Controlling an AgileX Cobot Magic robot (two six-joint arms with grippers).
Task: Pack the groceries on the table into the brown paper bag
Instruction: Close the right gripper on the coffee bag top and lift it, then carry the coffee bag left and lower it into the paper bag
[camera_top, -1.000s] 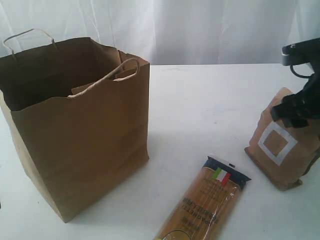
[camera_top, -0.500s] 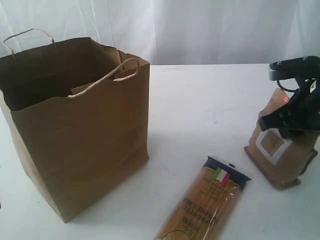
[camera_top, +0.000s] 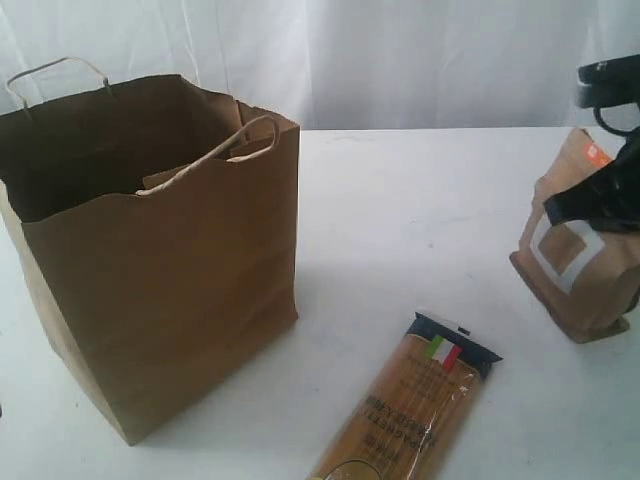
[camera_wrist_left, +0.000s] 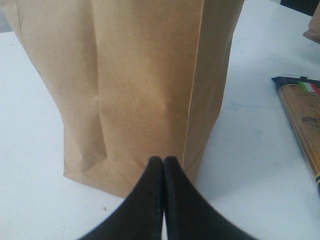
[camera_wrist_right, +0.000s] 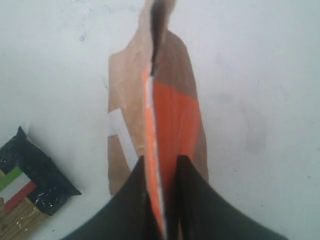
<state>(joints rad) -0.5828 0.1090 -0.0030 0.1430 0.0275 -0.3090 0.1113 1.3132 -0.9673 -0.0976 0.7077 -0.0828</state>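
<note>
The white surface (camera_top: 400, 200) is the biggest thing here, running wide from the left edge to the right under everything else. On its left side stands the brown paper bag (camera_top: 160, 290), upright with its mouth open, its 2 twisted paper handles (camera_top: 210, 155) arching over the near and far rims. What lies inside it I cannot make out. The spaghetti packet (camera_top: 410, 410) lies flat towards the front, well apart from the bag, with its dark end and small flag label pointing towards the back. To the right of it, near the edge of the exterior view, is the brown pouch (camera_top: 580, 270), tilted, its white square (camera_top: 565, 250) facing the bag side and an orange patch (camera_top: 597, 155) near its top. Its base is raised a little off the surface. The right end effector (camera_wrist_right: 160, 165) is clenched on the pouch's top edge, 1 dark finger on each side of the orange patch. The left end effector (camera_wrist_left: 163, 160) is clenched on nothing, its 2 fingers (camera_wrist_left: 150, 185) pressed flat together, well above the surface and short of the bag.
</note>
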